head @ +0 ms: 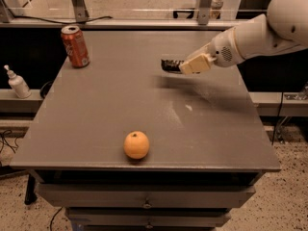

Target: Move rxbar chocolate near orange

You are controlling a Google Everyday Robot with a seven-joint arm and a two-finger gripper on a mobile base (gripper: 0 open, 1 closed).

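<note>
The rxbar chocolate (169,65), a flat black bar, sticks out to the left of my gripper (188,66) at the far right of the table. The gripper's tan fingers (196,63) are shut on the bar's right end and hold it a little above the table top, with its shadow on the surface below. The orange (136,145) sits near the table's front edge, left of centre, well apart from the bar and gripper.
An orange-red soda can (75,46) stands at the table's far left corner. A white pump bottle (18,82) sits on a lower ledge left of the grey table (96,109). My white arm (255,35) reaches in from the right.
</note>
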